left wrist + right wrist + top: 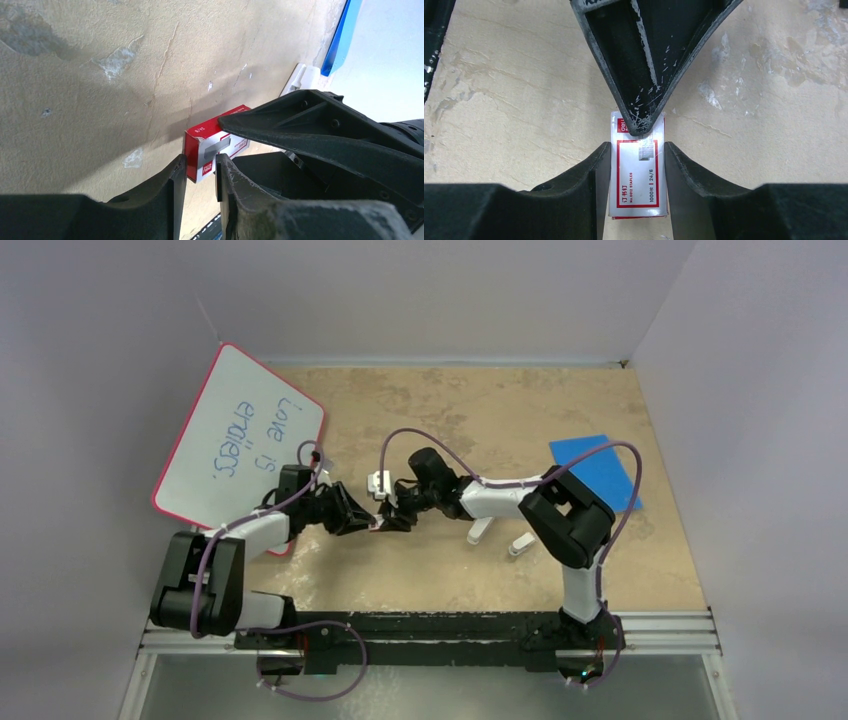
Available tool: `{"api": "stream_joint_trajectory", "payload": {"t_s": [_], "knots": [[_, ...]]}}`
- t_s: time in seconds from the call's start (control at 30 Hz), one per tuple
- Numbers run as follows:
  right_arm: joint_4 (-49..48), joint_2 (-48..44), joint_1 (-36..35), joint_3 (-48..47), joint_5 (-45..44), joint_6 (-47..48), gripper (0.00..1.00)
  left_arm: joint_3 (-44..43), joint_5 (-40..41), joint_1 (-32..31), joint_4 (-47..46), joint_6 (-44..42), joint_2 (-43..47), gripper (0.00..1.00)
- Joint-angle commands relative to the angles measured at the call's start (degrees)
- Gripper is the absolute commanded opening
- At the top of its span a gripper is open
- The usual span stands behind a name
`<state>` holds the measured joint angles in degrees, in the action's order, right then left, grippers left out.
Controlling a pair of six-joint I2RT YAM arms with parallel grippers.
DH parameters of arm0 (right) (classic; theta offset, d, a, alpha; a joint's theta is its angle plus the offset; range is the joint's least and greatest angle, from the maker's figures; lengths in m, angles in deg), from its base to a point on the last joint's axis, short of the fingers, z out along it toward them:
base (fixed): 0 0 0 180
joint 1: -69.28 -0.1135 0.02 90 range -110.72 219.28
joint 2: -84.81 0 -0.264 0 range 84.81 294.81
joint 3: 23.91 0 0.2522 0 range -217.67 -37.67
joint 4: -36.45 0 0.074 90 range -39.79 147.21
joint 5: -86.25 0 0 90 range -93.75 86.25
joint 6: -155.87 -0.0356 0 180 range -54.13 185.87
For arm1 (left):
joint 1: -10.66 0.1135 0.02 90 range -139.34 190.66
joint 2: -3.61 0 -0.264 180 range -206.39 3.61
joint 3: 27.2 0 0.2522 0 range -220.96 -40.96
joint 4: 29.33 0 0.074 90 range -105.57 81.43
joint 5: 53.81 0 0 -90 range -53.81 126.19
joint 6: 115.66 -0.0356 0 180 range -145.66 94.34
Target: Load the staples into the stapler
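Clamping red-and-white box (pixel 637 187), right hand (pixel 636 150)

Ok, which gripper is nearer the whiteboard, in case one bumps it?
Left. The left gripper sits just off the whiteboard's right edge, at the staple box. The right gripper meets that box from the opposite side, farther from the board.

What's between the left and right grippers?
The small red-and-white cardboard staple box; left gripper is closing on it and right gripper pinches it, shown in both wrist views.
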<state>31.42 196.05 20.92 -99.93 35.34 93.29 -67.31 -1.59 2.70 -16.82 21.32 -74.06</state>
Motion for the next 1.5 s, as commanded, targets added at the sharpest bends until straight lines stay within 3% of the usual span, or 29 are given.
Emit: {"api": "stream_joint_trajectory", "payload": {"t_s": [0.0, 0.23, 0.53, 0.97, 1.13, 1.23, 1.3, 1.47], "knots": [[-3.7, -3.8, -0.3, 0.2, 3.3, -1.0, 0.44, -0.7, -1.5, -0.2, -1.9, 0.0, 0.9, 0.28], [-4.0, -4.1, -0.3, 0.3, 4.2, -1.1, 0.44, -0.4, -5.6, -0.1, -5.1, 1.5, 2.3, 0.24], [-4.1, -4.5, -0.3, 0.6, 4.1, -1.1, 0.43, -0.9, -4.2, 0.3, -2.5, -0.7, 5.0, 0.15], [-6.4, -3.5, -0.3, 1.1, 5.3, -2.7, 0.44, 2.7, -12.9, 0.3, -13.8, 4.3, 2.0, 0.15], [-6.2, -2.8, -0.3, 1.3, 4.6, -3.4, 0.45, 3.2, -12.0, 0.3, -13.7, 3.3, 0.7, 0.14], [-4.8, -2.7, -0.2, 1.5, 2.3, -3.3, 0.5, 2.4, -8.5, 0.4, -10.7, 1.5, -0.1, 0.13], [-3.2, -2.7, -0.2, 1.4, -0.1, -3.1, 0.61, 1.6, -6.8, 0.4, -9.2, 0.3, -0.8, 0.13], [0.7, -3.4, 0.3, 1.3, -4.2, -1.6, 0.74, 0.8, -3.7, 0.4, -6.7, -1.0, -2.0, 0.22]]}}
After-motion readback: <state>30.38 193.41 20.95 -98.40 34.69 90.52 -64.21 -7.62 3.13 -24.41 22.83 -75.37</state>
